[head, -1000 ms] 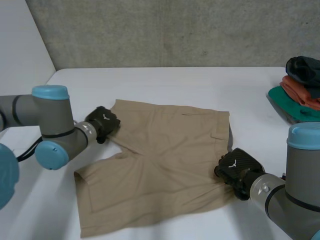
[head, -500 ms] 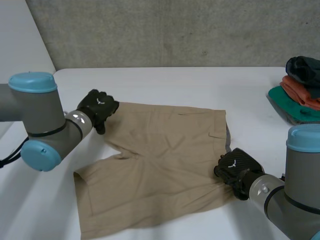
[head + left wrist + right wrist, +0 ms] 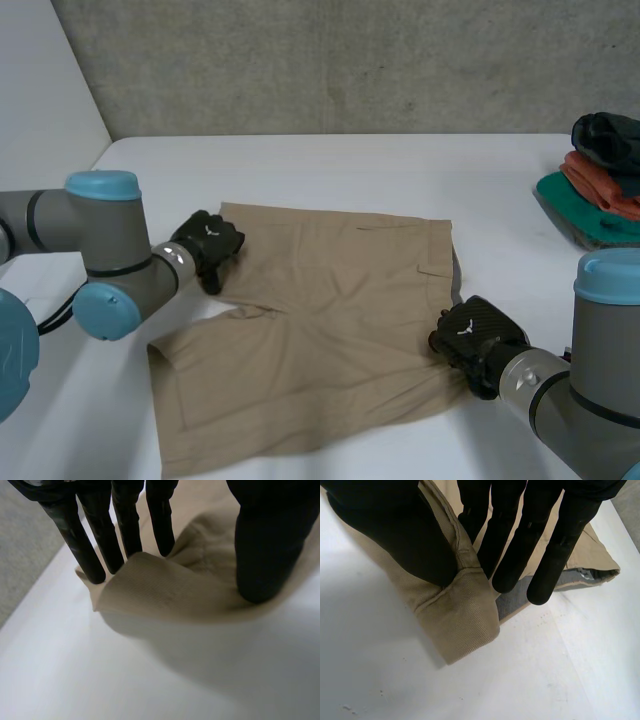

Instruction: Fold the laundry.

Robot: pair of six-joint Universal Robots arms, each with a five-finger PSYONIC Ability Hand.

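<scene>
Head view: shorts (image 3: 330, 330) lie flat, with the left hand (image 3: 208, 245) and right hand (image 3: 470, 333) on opposite corners, fingertips hidden. A clothes pile (image 3: 605, 180) is cut off.
Left wrist view: fingers and thumb are open at a raised hem corner.
Right wrist view: the thumb clamps the waistband corner against the fingers.

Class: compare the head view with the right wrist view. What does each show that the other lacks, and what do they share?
Head view adds: the full spread of the tan shorts on the white table, the left robot hand at their far left corner, and a pile of clothes at the table's edge. Right wrist view adds: the thumb and fingers on opposite faces of the waistband corner, and a small pale patch on the grey lining. Both: the right robot hand pinching that corner.
</scene>
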